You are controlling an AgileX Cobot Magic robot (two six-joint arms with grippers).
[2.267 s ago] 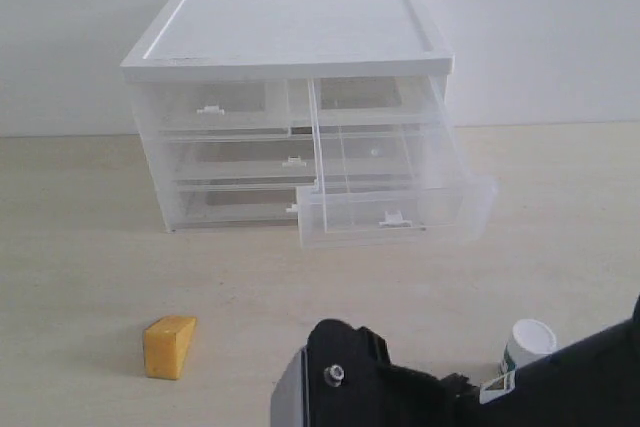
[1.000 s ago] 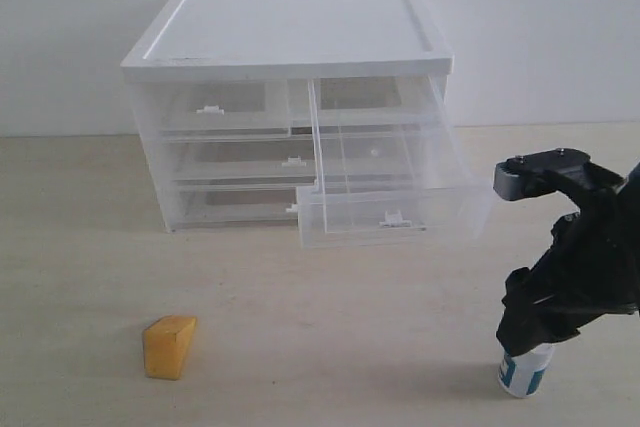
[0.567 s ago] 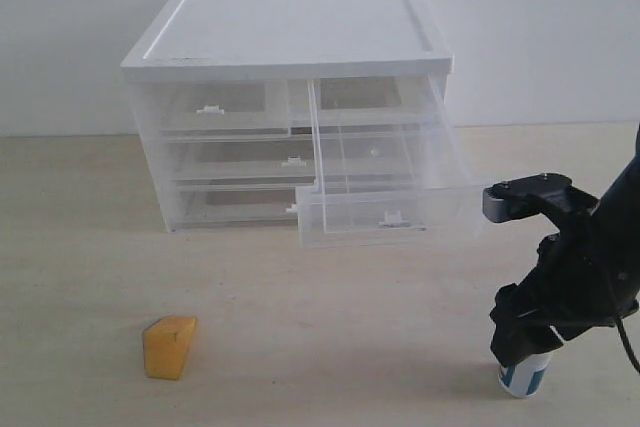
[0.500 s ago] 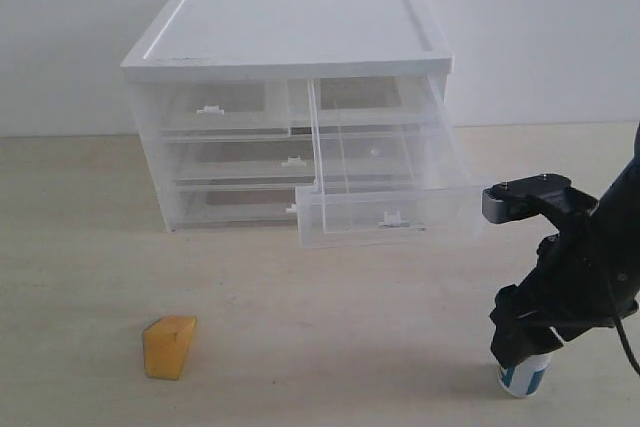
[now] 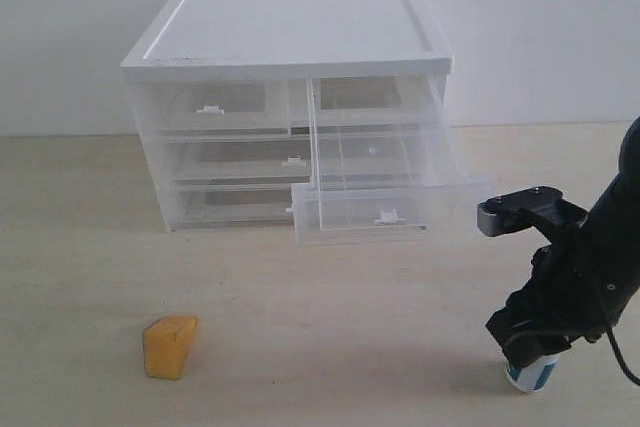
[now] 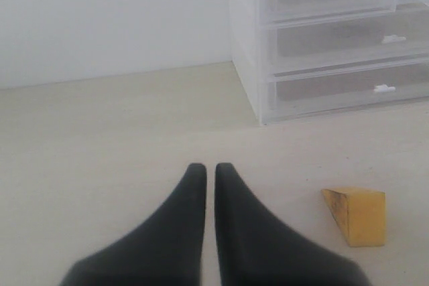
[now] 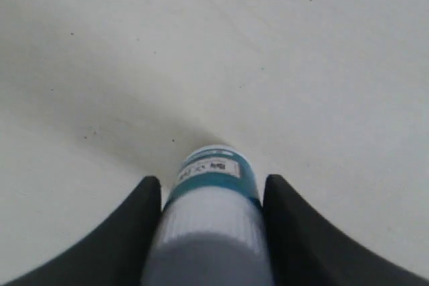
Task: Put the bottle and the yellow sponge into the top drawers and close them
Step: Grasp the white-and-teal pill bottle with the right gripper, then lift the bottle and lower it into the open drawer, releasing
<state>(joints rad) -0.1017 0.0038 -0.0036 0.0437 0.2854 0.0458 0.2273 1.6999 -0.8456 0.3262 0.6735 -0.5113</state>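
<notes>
Right hand [image 7: 212,182]: At the lower right of the exterior view, it clasped the bottle [image 7: 211,192], fingers against both sides below the cap.
Bottle: It stood upright on the desk [image 5: 300,297], only its base showing under the hand.
Step in hand: Securing the bottle for a lift. A firm, level squeeze on the body and a straight rise looked wise, since the round plastic could slip or tip.
Yellow sponge [image 5: 170,346]: Untouched at the lower left, well apart from the bottle.
Left hand [image 6: 204,169]: Clenched and empty, out of the exterior view.
Top drawers: The right one [image 5: 385,202] stood pulled out at centre, ready; the left one [image 5: 215,107] sat closed under the cabinet [image 5: 290,37] top.
Writing: A white tag on the teal label carried dark print, too blurred to read.
</notes>
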